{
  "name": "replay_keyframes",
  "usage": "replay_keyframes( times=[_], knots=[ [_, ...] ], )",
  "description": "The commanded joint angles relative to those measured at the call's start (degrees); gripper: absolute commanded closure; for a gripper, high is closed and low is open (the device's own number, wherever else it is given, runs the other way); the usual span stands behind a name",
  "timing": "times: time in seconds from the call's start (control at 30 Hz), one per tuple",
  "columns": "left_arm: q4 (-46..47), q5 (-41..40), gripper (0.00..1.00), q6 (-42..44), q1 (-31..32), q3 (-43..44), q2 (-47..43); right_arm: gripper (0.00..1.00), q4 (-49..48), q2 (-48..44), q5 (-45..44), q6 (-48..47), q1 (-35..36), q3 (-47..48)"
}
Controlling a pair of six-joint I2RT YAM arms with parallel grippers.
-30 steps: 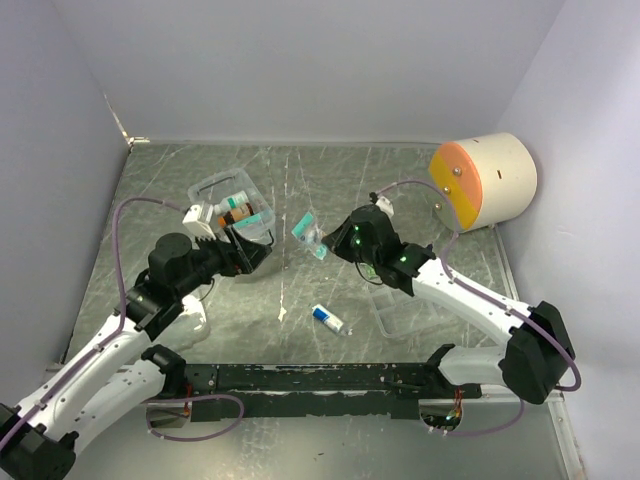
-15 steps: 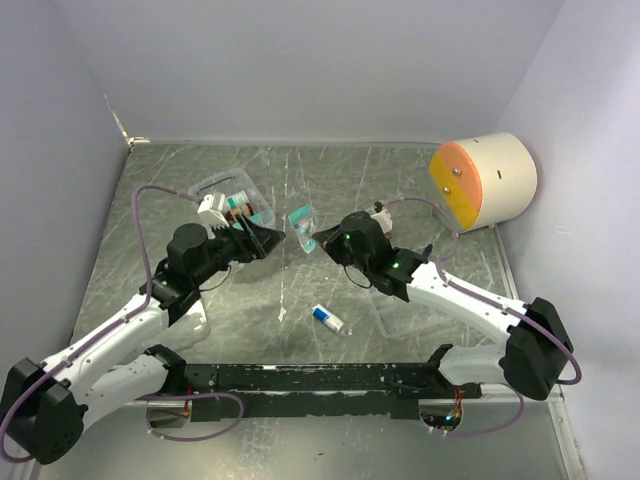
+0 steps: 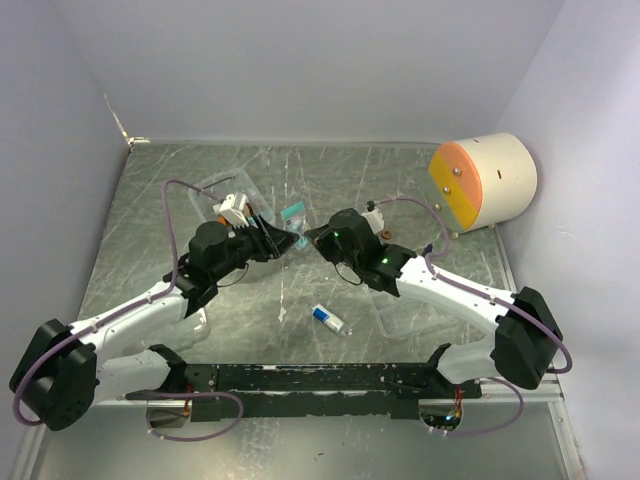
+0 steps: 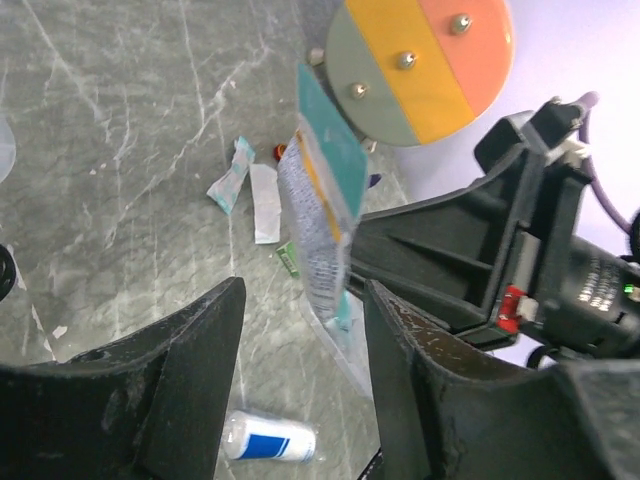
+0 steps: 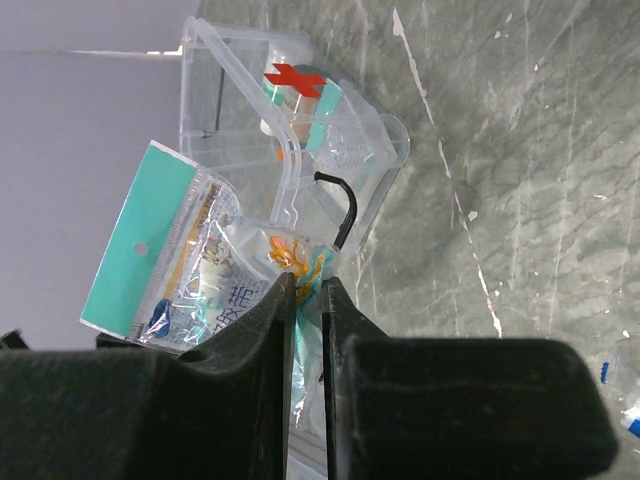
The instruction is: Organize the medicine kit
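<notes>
The medicine kit (image 3: 222,190), a clear box holding small bottles, stands open at the back left, and its black wire latch (image 5: 346,208) shows in the right wrist view. My right gripper (image 3: 313,238) (image 5: 307,292) is shut on the lower edge of a teal-topped plastic packet (image 3: 293,214) (image 5: 185,255), holding it upright above the table beside the kit (image 5: 232,62). My left gripper (image 3: 277,241) (image 4: 305,335) faces it, open. The packet's (image 4: 322,190) bottom end hangs between its two fingers, and I see no contact.
A white-and-blue bottle (image 3: 327,319) (image 4: 268,441) lies on the table in front. A clear lid (image 3: 404,311) lies at the right. The cream-and-orange cylinder (image 3: 484,181) (image 4: 420,60) stands at the back right. Small sachets (image 4: 250,185) lie beyond the packet.
Both arms have moved towards each other. The right one carried the packet left and up, and the left gripper's fingers have come round it and narrowed.
</notes>
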State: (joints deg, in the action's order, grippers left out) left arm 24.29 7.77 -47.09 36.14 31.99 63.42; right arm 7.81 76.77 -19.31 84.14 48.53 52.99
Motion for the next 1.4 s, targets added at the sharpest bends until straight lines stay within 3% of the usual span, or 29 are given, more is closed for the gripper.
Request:
replay_keyframes(
  times=[0.0, 0.33, 0.6, 0.67, 0.73, 0.83, 1.07, 1.37],
  knots=[
    [2.61, -1.45, 0.42, -0.20, 0.84, 2.05, 2.14, 0.89, -0.19, 0.64, -1.64, 1.46, 0.64, 2.01],
    [5.44, -4.51, 0.43, -2.34, 1.08, 1.91, 4.40, 0.87, 0.32, 2.05, -2.24, 1.78, 1.35, 2.80],
    [6.90, -5.11, 0.80, -1.16, 1.18, 2.81, 5.97, 0.83, -0.07, 2.18, -1.82, 0.58, 1.34, 2.21],
    [5.18, -5.76, 0.83, -0.50, 1.19, 3.19, 5.70, 0.68, -1.32, 1.91, -1.64, -1.66, 1.33, 1.63],
    [2.08, -6.32, 0.84, 0.95, 1.19, 4.22, 5.14, 0.50, -1.07, 1.73, -0.87, -5.27, 0.93, 1.86],
    [-4.74, -5.97, 0.83, 2.74, 1.10, 7.49, 4.50, 0.41, 0.81, 0.26, -1.95, -9.73, 0.75, 1.36],
    [-25.43, -4.05, 0.84, 8.74, -0.19, 18.59, 4.91, 0.39, -5.95, -10.12, 4.13, -27.77, -1.64, -5.45],
    [-46.57, -2.22, 0.83, 13.25, -11.16, 27.61, 2.94, 0.37, 4.08, -22.17, -3.77, -36.84, -2.19, -6.21]
  ],
)
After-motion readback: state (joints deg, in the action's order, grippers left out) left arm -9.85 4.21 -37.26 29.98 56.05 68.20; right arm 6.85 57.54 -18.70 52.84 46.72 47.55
